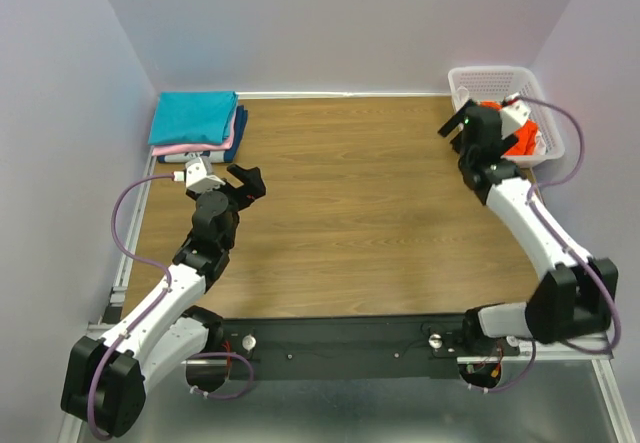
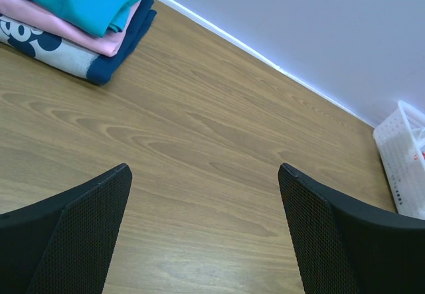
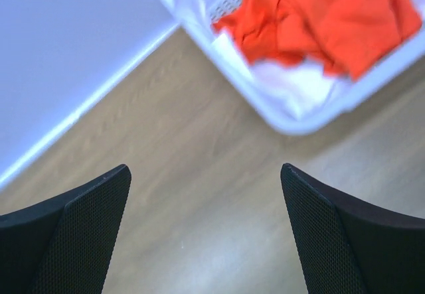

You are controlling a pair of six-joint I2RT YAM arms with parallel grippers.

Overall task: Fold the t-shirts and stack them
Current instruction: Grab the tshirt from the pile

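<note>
Folded t-shirts [image 1: 197, 123] lie stacked at the table's far left corner: teal on top, then pink, navy and a white printed one [image 2: 63, 25]. An orange-red t-shirt [image 3: 319, 18] lies crumpled in the white basket [image 1: 475, 83] at the far right, with white cloth [image 3: 292, 85] under it. My left gripper [image 1: 245, 181] hangs open over bare wood, just right of the stack. Near the basket's left side my right gripper [image 1: 458, 128] is open too, holding nothing. Both wrist views [image 2: 204, 174] [image 3: 204, 174] show only wood between the jaws.
Purple-grey walls close the table on the left, back and right. A white strip [image 2: 265, 58] runs along the foot of the back wall. A black rail [image 1: 340, 338] crosses the near edge between the arm bases.
</note>
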